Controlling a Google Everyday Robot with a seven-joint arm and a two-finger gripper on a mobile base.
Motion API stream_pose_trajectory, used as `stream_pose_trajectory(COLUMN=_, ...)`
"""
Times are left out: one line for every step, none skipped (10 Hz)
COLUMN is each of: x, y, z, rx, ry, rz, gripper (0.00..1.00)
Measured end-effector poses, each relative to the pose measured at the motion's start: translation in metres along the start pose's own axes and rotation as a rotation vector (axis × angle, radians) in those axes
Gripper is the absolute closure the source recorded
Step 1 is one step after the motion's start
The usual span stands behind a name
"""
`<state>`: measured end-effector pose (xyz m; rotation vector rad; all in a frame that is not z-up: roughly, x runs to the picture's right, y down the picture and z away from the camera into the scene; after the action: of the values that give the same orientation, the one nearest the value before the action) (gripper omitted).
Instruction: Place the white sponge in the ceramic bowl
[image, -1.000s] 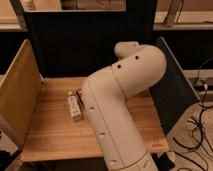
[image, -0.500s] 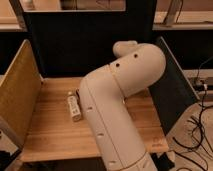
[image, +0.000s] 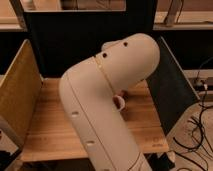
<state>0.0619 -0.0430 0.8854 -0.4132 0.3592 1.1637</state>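
My white arm (image: 105, 95) fills the middle of the camera view and blocks most of the wooden table (image: 45, 130). The gripper is out of view, hidden behind the arm. The white sponge and the orange ceramic bowl do not show; the arm covers the places where they could lie. A small whitish rounded object (image: 120, 102), perhaps a cup, peeks out at the arm's right edge.
A tan pegboard panel (image: 17, 95) walls the table's left side and a dark panel (image: 170, 95) its right side. A black backboard (image: 75, 45) stands behind. Cables (image: 200, 125) hang to the right of the table.
The arm has swung left and closer to the camera. It now covers the white bottle, which lay on the left part of the table before.
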Motion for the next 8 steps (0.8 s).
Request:
stream_pose_trajectory(x=0.009, y=0.007, z=0.001, rx=-0.004, ry=0.014, rz=-0.001, gripper=0.38)
stream_pose_trajectory(x=0.021, y=0.014, z=0.003, rx=-0.009, ry=0.031, rz=0.012, gripper=0.38)
stream_pose_trajectory(x=0.035, y=0.019, z=0.007, rx=-0.015, ry=0.048, rz=0.051, gripper=0.38)
stream_pose_trajectory(x=0.044, y=0.022, z=0.010, rx=-0.026, ry=0.054, rz=0.114, gripper=0.38)
stream_pose_trajectory(x=0.050, y=0.020, z=0.012, rx=-0.026, ry=0.033, rz=0.221, gripper=0.38)
stream_pose_trajectory(x=0.051, y=0.015, z=0.013, rx=-0.023, ry=-0.004, rz=0.325, gripper=0.38)
stream_pose_trajectory(x=0.051, y=0.011, z=0.013, rx=-0.020, ry=-0.033, rz=0.397, gripper=0.38)
stream_pose_trajectory(x=0.050, y=0.010, z=0.013, rx=-0.019, ry=-0.051, rz=0.437, gripper=0.38)
